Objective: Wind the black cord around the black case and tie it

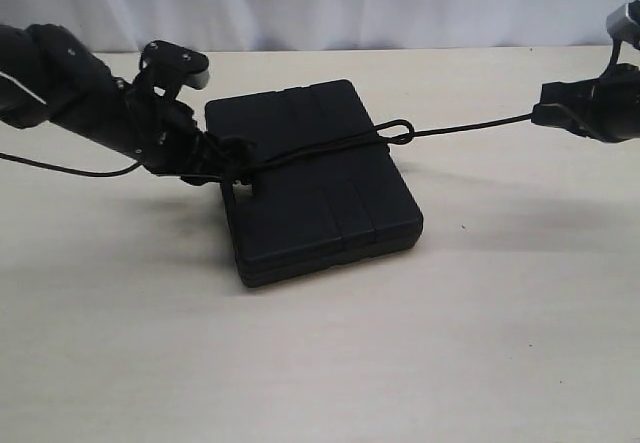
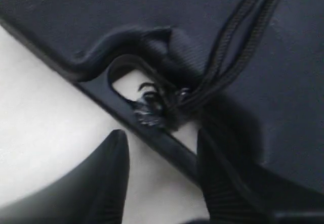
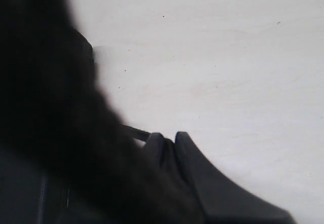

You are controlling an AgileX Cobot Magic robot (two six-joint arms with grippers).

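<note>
Black cord [image 1: 470, 125] — limp, best pinched near its knot [image 2: 149, 110] — is nipped in the right claw [image 3: 169, 135]; the left claw [image 2: 161, 133] gapes astride the rigid case [image 1: 330, 213].

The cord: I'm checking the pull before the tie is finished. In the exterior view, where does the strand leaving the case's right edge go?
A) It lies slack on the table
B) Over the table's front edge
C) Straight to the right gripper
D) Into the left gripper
C: the cord runs in a straight line from a loop at the edge of the case to the right gripper, which is shut on it.
</note>
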